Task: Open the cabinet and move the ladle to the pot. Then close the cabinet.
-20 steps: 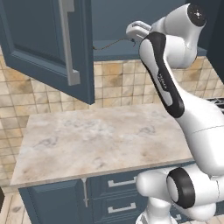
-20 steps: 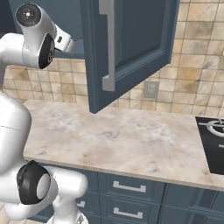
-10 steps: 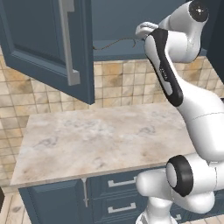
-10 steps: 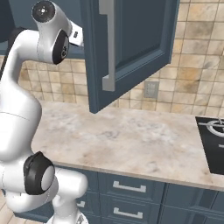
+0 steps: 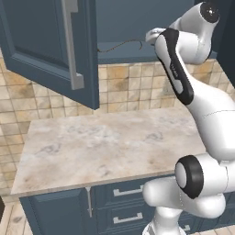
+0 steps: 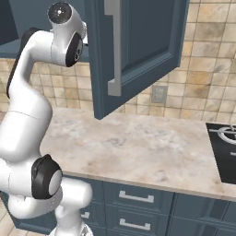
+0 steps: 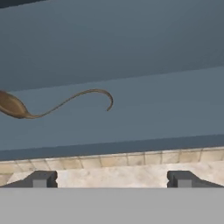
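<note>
Left base view: cabinet [image 5: 50,50] open, left door swung out over the counter [image 5: 105,147], silver bar handle facing the camera. Ladle [image 5: 120,46] lying on the bottom shelf inside, thin curved handle visible just left of the hand. Gripper [image 5: 153,35] raised to shelf height at the cabinet mouth, near the ladle but apart from it.

Right base view: arm reaching up on the left, hand tucked behind the open right-hand door [image 6: 138,50]. Black stove top [image 6: 223,152] at the right edge of the counter. Pot not made out here.

Hand view: looking straight into the cabinet. Ladle lying flat on the shelf floor, oval bowl at the far left, hooked handle end toward the middle. Fingertips [image 7: 41,179] spread wide apart at the bottom, nothing between them, empty and released.

Risks, judged from here: thin, curved handle, easy to miss or pinch off-centre, likely to swivel or slip once lifted. Shallow shelf opening, so fingers could knock the shelf lip on the way in. Open doors close on both sides of the arm; a wide swing out toward the stove could clip one.

No brands, labels or readable writing anywhere.
</note>
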You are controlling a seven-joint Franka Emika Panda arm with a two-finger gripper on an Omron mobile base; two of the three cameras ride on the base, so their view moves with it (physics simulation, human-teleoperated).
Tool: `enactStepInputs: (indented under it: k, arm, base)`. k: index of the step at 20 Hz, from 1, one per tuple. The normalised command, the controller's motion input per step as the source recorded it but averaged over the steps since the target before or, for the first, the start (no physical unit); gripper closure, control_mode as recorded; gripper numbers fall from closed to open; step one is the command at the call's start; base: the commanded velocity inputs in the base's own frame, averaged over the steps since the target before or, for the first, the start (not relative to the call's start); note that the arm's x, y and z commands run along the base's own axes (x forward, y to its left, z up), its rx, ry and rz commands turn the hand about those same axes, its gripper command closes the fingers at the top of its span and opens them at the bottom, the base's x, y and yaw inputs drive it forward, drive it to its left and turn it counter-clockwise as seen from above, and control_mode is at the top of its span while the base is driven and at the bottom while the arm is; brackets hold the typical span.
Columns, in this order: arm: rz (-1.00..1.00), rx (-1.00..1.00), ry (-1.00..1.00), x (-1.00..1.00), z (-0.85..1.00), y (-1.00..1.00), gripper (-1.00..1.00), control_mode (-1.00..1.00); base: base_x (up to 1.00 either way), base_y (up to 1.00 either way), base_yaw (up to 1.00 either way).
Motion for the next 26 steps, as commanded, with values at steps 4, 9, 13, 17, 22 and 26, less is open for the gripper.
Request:
enactStepInputs:
  k: [4, 9, 13, 17, 22, 26]
  arm:
    - [0.02, -0.02, 0.00, 0.33, -0.29, 0.01, -1.00, -1.00]
    - [0.00, 0.00, -0.08, 0.52, -0.16, 0.11, -1.00, -1.00]
    - [0.00, 0.00, -0.11, 0.56, 0.00, 0.12, -1.00, -1.00]
    - [0.00, 0.00, -0.02, 0.50, 0.00, 0.00, -1.00, -1.00]
    - [0.00, 0.00, 0.00, 0.39, 0.00, -0.01, -1.00, -1.00]
    - [0.00, 0.00, 0.02, 0.37, 0.00, -0.02, -1.00, -1.00]
  base:
    - [0.00, 0.00, 0.00]
    - [0.00, 0.00, 0.00]
    - [0.00, 0.00, 0.00]
    - [0.00, 0.00, 0.00]
    - [0.00, 0.00, 0.00]
    - [0.00, 0.00, 0.00]
